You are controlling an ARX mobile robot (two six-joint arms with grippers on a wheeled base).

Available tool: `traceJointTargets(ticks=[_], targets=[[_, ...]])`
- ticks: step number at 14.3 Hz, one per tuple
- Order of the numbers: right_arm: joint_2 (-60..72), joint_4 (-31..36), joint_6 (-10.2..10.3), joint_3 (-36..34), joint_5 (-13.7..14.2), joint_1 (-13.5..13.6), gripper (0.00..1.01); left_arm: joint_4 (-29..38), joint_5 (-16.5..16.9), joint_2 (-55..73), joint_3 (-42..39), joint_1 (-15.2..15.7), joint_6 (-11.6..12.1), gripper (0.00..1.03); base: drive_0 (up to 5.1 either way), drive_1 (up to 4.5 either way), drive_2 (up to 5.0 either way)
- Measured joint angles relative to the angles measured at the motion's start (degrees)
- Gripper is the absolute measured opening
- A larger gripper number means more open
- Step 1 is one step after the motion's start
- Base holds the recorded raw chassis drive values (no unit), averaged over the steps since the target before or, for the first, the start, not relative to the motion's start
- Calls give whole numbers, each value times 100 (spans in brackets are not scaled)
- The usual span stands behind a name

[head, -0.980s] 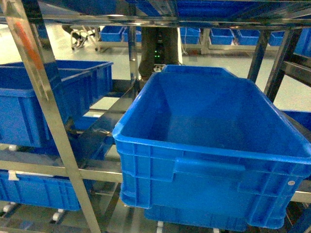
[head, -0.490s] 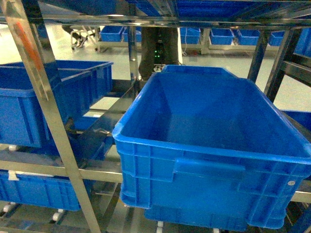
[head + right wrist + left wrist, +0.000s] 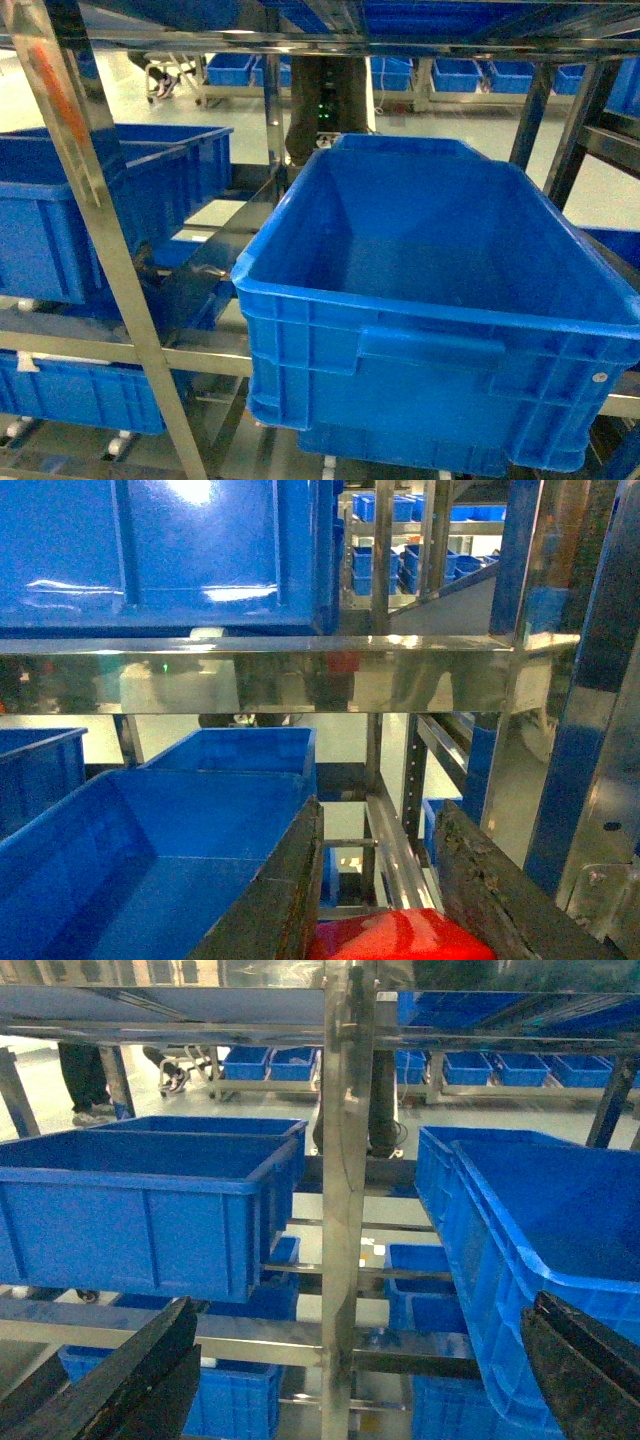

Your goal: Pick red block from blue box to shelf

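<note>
A hall of steel racking holds rows of blue crates; the shelf [image 3: 110,290] fronts one big crate [image 3: 430,300] and two at left. One red block [image 3: 395,938] sits pinched between the right gripper [image 3: 385,900] fingers; left gripper [image 3: 360,1380] spread, holding nothing

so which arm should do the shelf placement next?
Right. In its wrist view the right gripper has the red block between its fingers, facing the shelf rail above a blue crate. The left gripper is wide open and empty, facing an upright.
</note>
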Motion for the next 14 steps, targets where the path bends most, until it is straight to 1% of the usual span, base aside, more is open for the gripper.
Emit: traceJointTargets(ticks=[10,11,12,13,14], targets=[[0,0,0,0,0,0,28,0,0,0,0,0,0,98,0,0,0],[-107,-920,-59,205,-372,-98,28,0,0,0,0,0,0,98,0,0,0],[-109,-2396,-184,706,-1145,-240,28,0,2,0,0,0,0,98,0,0,0],[-120,-3049,-240,890,-1405,-260,28,-2,2,0,0,0,0,98,0,0,0],[-96,-3351,-282,883,-1414,-229,28,-2,-4,0,0,0,0,98,0,0,0]])
